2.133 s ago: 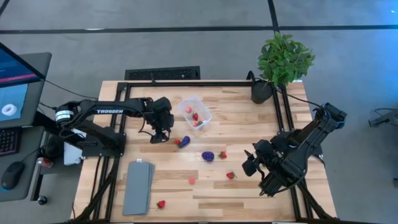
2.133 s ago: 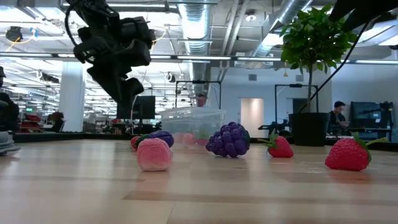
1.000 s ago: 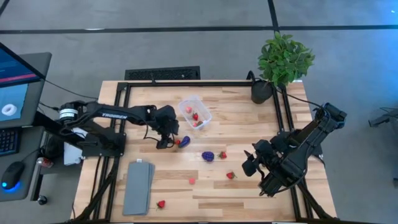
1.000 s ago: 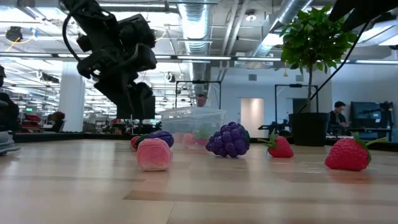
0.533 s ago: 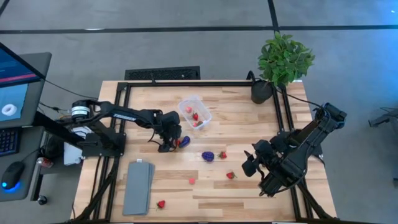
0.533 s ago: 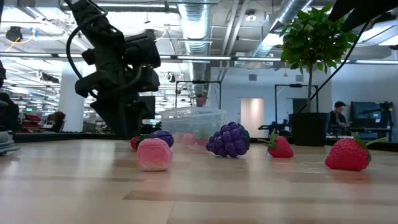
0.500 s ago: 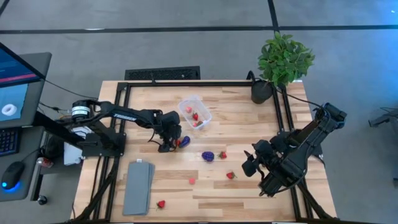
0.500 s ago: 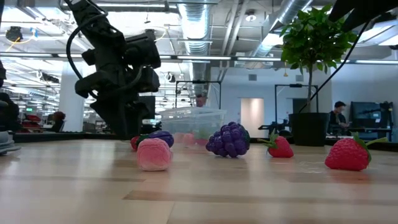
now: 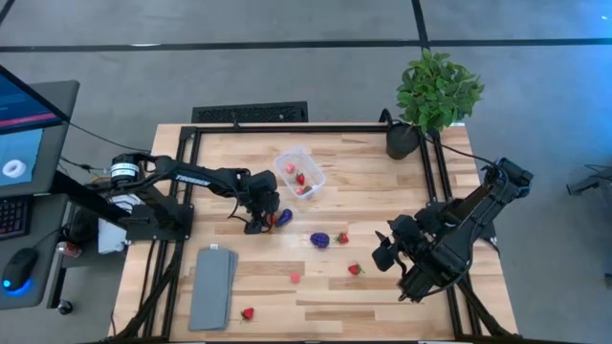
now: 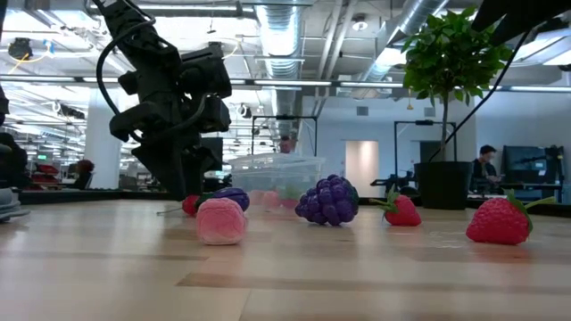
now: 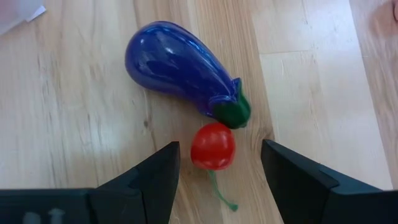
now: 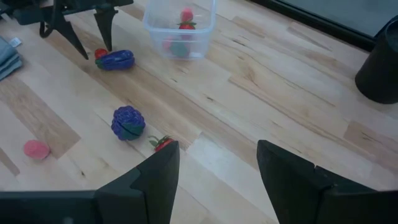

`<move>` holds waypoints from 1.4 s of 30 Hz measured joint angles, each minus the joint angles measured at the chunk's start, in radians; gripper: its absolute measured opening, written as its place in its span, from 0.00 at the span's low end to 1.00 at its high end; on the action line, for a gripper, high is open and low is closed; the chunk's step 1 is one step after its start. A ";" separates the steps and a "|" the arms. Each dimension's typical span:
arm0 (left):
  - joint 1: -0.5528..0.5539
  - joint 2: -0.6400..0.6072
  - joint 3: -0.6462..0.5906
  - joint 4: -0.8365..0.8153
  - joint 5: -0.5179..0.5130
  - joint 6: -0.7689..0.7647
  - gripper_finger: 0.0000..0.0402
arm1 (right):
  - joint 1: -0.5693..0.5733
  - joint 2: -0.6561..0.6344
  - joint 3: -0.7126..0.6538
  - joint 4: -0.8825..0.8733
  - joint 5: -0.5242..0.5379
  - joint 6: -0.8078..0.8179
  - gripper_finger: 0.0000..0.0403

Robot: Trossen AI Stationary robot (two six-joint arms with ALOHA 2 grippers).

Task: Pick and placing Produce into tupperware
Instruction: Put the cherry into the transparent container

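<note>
— From above, where is everything?

— The left gripper (image 9: 256, 222) is low over the wood, just left of the eggplant (image 9: 283, 217) and below the tub (image 9: 299, 172), which already holds a few pieces. The grapes (image 9: 319, 240), strawberries (image 9: 355, 269) and a pink piece (image 9: 295, 278) lie scattered toward the near side. The right gripper (image 9: 385, 250) waits on the right, well apart from it all.

— And at table height?

— The left gripper (image 10: 183, 169) is down at the wood, beside a small red piece (image 10: 190, 205) and the eggplant (image 10: 232, 195); the tub (image 10: 274, 181) stands behind them.

— The left wrist camera?

— The fingers (image 11: 149, 180) stand apart, holding nothing, with the red piece (image 11: 212, 146) between them. It touches the eggplant's (image 11: 177, 65) green cap. It looks tiny, light, smooth and rounded, probably hard plastic, so I'd expect it to squirt out of an off-centre pinch. I'd take it across its widest middle, clear of the thin stem, without nudging the glossy eggplant.

— The right wrist camera?

— Its fingers (image 12: 155, 177) are parted and empty, high above the table. The tub (image 12: 180, 26) is far off, the grapes (image 12: 128, 122) nearer.
</note>
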State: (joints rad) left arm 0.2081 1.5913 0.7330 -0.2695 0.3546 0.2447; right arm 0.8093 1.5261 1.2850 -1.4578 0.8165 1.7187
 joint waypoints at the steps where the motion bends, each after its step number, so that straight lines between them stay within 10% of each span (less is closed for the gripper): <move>1: 0.000 0.000 0.000 0.000 0.000 0.000 0.54 | 0.000 0.000 0.000 0.000 0.000 0.000 0.59; 42: -0.039 -0.001 0.001 0.025 -0.089 0.006 0.54 | 0.000 0.000 0.000 0.003 0.000 0.000 0.59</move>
State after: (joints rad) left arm 0.1688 1.5906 0.7338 -0.2447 0.2657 0.2512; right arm 0.8093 1.5261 1.2846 -1.4544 0.8165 1.7191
